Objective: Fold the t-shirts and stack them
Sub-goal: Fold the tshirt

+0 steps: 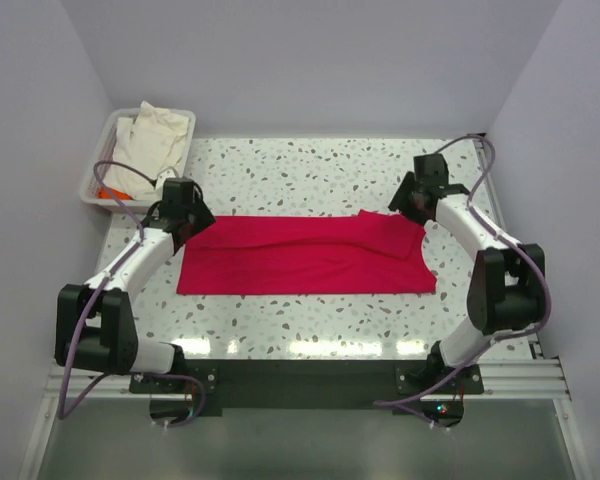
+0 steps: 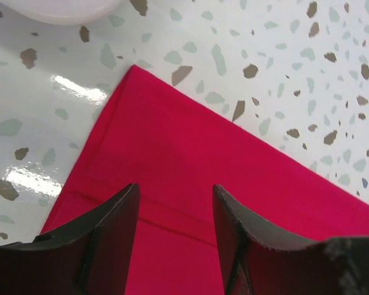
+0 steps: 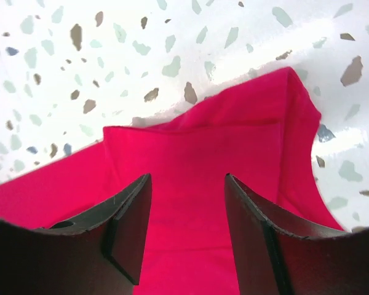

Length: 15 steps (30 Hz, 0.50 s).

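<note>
A crimson-red t-shirt [image 1: 305, 258] lies folded into a long flat band across the middle of the table. My left gripper [image 1: 185, 218] hovers over its far left corner, open, with only red cloth [image 2: 190, 141] showing between the fingers [image 2: 175, 186]. My right gripper [image 1: 410, 200] is over the far right end, where a sleeve is folded in; it is open [image 3: 188, 176] above the red fabric [image 3: 197, 141] and grips nothing. A cream-white t-shirt [image 1: 152, 140] lies crumpled in the tray, with a bit of orange fabric [image 1: 110, 192] under it.
The white plastic tray [image 1: 92, 178] sits at the table's far left corner, just behind the left gripper; its rounded corner [image 2: 55, 9] shows in the left wrist view. White walls close in the table on three sides. Speckled tabletop [image 1: 310, 175] surrounds the shirt.
</note>
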Each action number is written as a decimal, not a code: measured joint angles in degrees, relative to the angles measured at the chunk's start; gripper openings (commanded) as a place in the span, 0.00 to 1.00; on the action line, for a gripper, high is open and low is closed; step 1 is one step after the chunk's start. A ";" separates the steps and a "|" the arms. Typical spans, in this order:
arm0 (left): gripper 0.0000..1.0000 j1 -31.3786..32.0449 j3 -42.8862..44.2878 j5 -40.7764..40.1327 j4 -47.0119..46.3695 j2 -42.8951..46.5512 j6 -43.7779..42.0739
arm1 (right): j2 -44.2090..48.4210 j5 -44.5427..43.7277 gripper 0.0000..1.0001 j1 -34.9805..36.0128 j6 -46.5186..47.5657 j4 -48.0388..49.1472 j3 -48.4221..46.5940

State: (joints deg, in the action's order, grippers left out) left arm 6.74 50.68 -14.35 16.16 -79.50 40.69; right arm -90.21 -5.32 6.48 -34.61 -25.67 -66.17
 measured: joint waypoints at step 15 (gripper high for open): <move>0.57 3.78 0.59 15.21 2.25 5.77 -11.15 | -15.78 -17.05 0.56 13.62 5.14 -1.75 -15.72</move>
State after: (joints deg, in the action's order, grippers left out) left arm 10.52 51.27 0.86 18.41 -73.73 29.54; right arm -106.00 -22.37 20.10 -29.47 -27.42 -81.89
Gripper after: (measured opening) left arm 0.564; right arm 0.573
